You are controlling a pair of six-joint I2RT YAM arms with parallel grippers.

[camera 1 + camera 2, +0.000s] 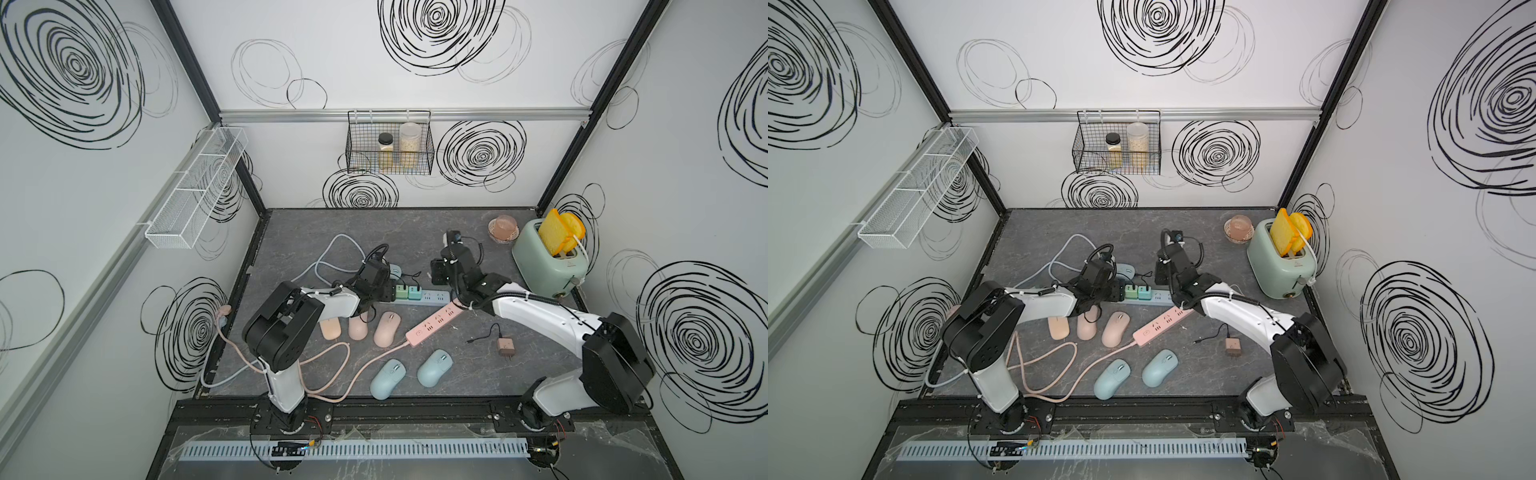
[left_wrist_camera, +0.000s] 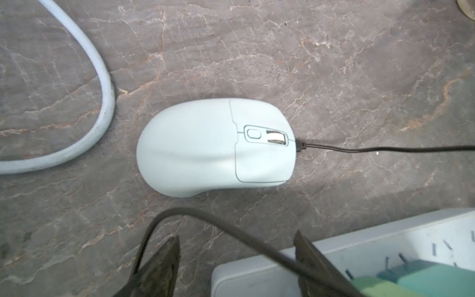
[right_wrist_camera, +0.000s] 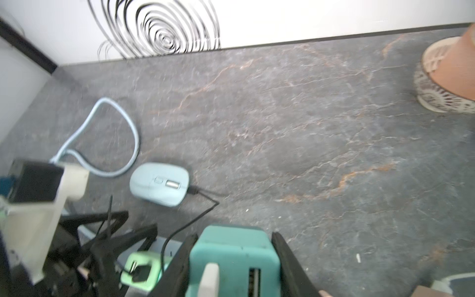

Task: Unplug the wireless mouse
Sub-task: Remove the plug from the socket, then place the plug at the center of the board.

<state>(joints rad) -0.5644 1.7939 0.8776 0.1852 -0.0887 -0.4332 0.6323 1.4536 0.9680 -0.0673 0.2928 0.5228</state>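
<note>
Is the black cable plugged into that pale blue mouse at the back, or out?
Plugged in: the left wrist view shows the black cable seated in the front of the pale blue mouse.

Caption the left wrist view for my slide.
Pale blue mouse, black cable plugged into its front, on the table beyond the open left end effector.

Scribble-printed wall panels (image 1: 353,62) and black frame posts (image 1: 187,58) are boxing in a stone-look tabletop (image 1: 415,232), marking this as a robotics lab test cell

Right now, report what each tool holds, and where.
Right tool clamps the teal adapter by its sides; left tool holds nothing, jaws open.
</note>
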